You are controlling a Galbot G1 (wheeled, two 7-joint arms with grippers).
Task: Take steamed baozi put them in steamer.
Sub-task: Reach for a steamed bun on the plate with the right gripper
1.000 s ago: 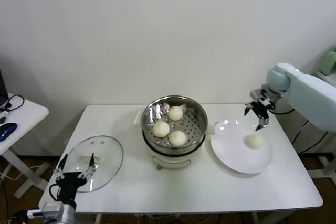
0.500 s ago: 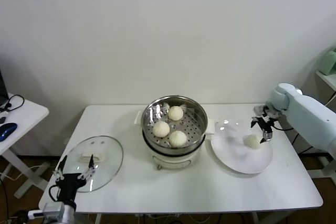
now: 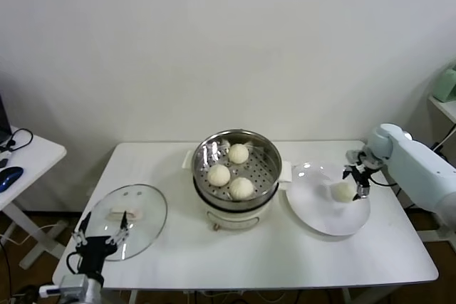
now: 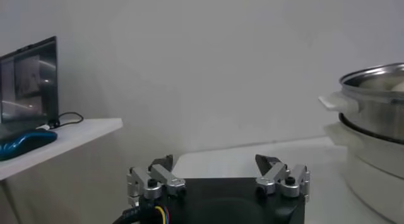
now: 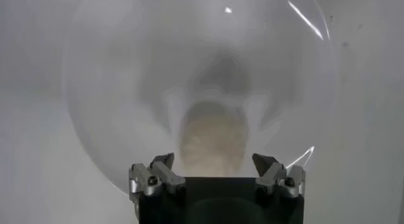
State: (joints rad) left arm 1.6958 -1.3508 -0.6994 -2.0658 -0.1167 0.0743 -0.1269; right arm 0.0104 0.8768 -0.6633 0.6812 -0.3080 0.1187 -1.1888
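Last baozi: the fourth steamed bun sits alone on the white plate, toward the plate's far right part, to the right of the steamer and well apart from it.
Baozi already placed: three buns lie on the perforated tray inside the steamer, with bare tray toward the right side where a fourth would probably fit.
Right gripper: low over the plate, just above and around the far side of the lone bun; in its wrist view its fingers are spread wide with the bun centred between them, nothing pinched yet.
Left gripper: parked at the near left table edge beside the glass lid, fingers spread and empty.
How the bun will likely handle: light, soft and springy, with a smooth skin that dents or tears under a hard squeeze; I judge a gentle close is enough to carry it.
Where to take hold: across the widest part of the dome, one finger on each side, low enough not to slip off the rounded top.
Poor view: whether the fingertips already touch the plate I cannot tell, as the wrist view is hazy there.
Risk: the shiny plate may let the bun slide away if one finger arrives first.
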